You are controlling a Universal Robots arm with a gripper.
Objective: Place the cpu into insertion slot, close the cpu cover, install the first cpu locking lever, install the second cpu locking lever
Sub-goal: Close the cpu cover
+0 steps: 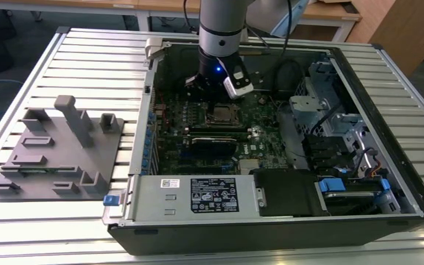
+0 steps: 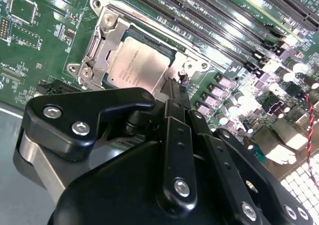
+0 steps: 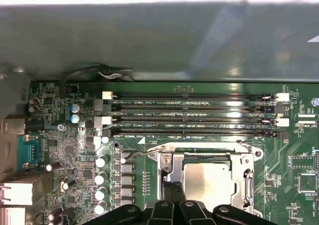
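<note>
the cpu [image 2: 137,65] already sits flat in the insertion slot [image 3: 207,159]. the cpu cover [image 2: 105,41] lies down over its edges, framing it so it can't lift. the gripper [image 2: 174,88] hangs low at the socket's edge, its fingers pinched together with nothing between them that i can see, likely so the narrow tip can press there. there's faint print on the chip's top and a white label on the grey box [image 1: 197,193] at the near side; i won't read either.
</note>
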